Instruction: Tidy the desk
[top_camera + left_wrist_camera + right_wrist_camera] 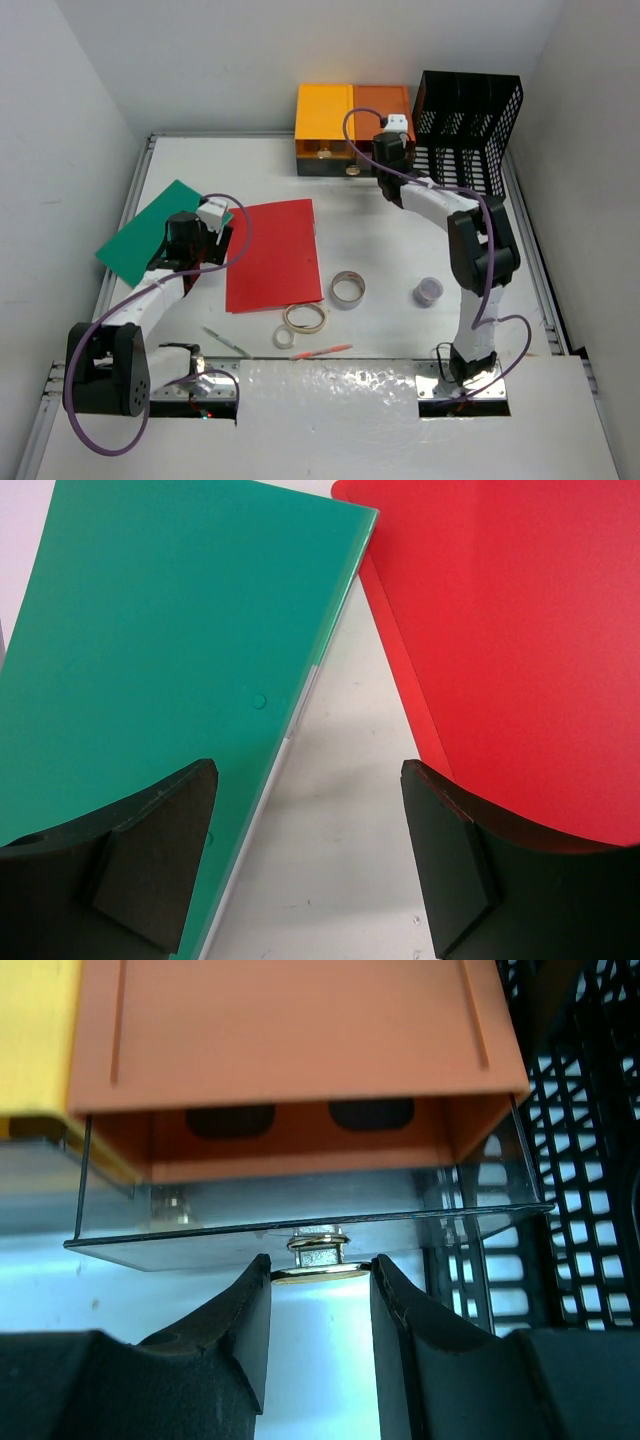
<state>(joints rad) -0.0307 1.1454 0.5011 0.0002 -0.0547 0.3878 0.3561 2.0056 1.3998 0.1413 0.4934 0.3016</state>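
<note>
The white desk (400, 240) holds a green folder (150, 235) and a red folder (275, 255) at the left. My left gripper (205, 245) hovers open and empty over the bare strip between them; the wrist view shows green (160, 660) on the left, red (500, 630) on the right and the gripper (310, 780) in between. My right gripper (385, 165) is at the orange-and-yellow drawer unit (350, 110). In the right wrist view the gripper (320, 1272) is shut on the metal knob (320, 1258) of the clear drawer (250, 1210), which sticks out a little from the orange housing (300, 1040).
A black mesh file rack (470, 120) stands right of the drawer unit, close to my right gripper (580, 1160). Tape rolls (347, 288) (305, 318), a small lidded pot (428, 291), a green pen (225, 342) and a red pen (322, 351) lie near the front.
</note>
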